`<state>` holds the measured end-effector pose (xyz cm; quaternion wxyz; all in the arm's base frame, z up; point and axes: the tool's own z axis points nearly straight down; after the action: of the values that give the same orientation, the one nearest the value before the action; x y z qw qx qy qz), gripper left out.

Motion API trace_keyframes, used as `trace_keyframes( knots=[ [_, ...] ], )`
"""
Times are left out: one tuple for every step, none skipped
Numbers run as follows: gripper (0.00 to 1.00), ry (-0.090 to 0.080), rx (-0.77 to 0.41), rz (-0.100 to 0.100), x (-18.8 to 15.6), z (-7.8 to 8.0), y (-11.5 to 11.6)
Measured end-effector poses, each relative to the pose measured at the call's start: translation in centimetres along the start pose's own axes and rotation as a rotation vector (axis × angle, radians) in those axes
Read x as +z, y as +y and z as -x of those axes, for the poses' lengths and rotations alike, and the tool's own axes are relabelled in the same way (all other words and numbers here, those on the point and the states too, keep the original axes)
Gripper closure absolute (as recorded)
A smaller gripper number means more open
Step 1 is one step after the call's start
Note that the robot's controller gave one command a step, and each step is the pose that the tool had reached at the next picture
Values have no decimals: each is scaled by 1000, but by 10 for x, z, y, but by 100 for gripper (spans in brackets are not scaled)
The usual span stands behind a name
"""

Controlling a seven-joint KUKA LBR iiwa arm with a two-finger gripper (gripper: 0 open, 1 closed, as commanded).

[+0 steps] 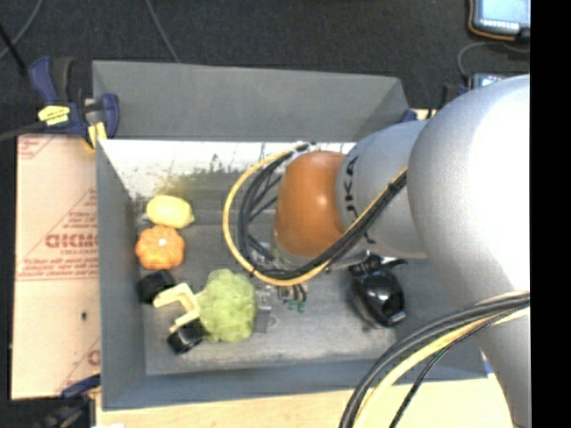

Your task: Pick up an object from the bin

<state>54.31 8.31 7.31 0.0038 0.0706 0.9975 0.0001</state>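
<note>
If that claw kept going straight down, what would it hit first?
The gripper would likely meet the bin floor just beside the fuzzy green lump, perhaps grazing its edge; depth is unclear.

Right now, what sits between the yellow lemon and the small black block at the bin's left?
An orange fruit lies between the lemon and the black block, as the camera view shows.

Pale green fuzzy lump (pixel 225 306), rounded, resting on the bin (pixel 250 105) floor, front, left of centre
</note>
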Motion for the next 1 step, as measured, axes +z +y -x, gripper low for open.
trace_keyframes(
  knots=[
    [0,-1,-77,-3,0,-3,46]
  ],
)
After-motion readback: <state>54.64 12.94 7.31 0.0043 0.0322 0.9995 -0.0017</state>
